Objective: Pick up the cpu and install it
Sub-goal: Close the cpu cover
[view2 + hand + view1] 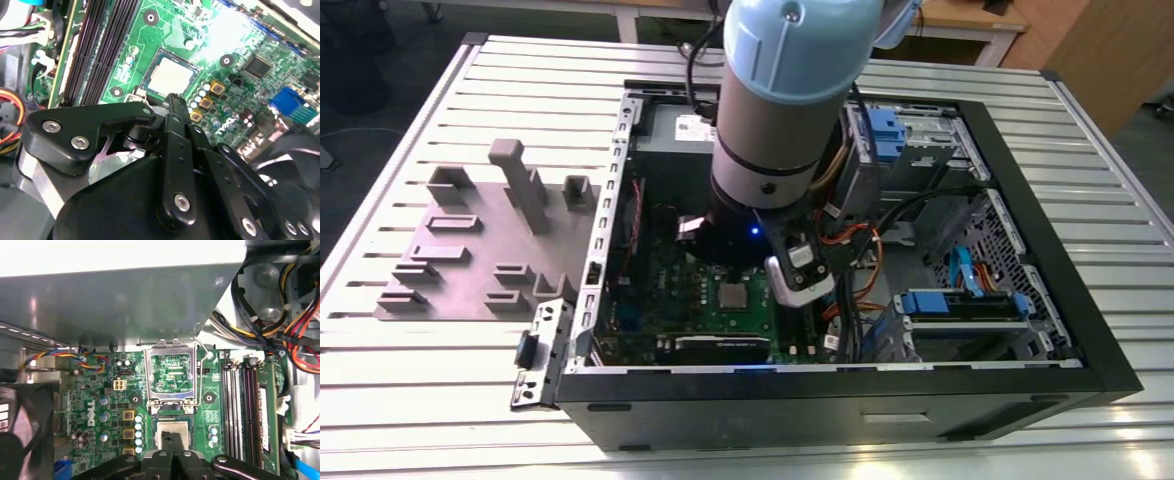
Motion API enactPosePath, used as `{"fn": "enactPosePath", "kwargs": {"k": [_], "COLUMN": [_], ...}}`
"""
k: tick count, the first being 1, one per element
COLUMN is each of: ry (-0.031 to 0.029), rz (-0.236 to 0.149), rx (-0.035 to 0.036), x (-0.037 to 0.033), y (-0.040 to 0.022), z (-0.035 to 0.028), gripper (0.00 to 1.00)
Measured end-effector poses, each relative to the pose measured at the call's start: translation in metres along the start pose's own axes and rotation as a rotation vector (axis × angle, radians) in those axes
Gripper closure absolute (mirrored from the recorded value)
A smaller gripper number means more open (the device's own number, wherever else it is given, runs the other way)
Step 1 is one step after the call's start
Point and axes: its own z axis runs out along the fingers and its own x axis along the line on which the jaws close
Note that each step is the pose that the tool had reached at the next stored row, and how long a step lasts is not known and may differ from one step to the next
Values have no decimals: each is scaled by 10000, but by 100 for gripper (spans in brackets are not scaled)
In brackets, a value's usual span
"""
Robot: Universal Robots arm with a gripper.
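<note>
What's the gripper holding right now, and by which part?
Nothing. The gripper is shut with nothing between its fingers. The cpu lies flat in its socket, just past the fingertips.

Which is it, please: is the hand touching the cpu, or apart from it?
Cannot tell. In the first wrist view the hand overlaps the cpu, hiding any gap.

An open case lay on a slatted table, with a grey block tray just beside it toward the exterior view's left. Inside sat a green board, dark memory slots, black and orange cables and blue drive brackets.
</note>
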Motion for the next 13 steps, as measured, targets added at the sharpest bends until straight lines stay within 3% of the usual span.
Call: {"fn": "enactPosePath", "kwargs": {"k": [6,11,13], "ry": [-1,1,30], "rz": [0,-13,-321], "rx": [6,5,23], "x": [9,10,11], "y": [19,20,20], "z": [-150,-158,-158], "gripper": [89,89,89]}}
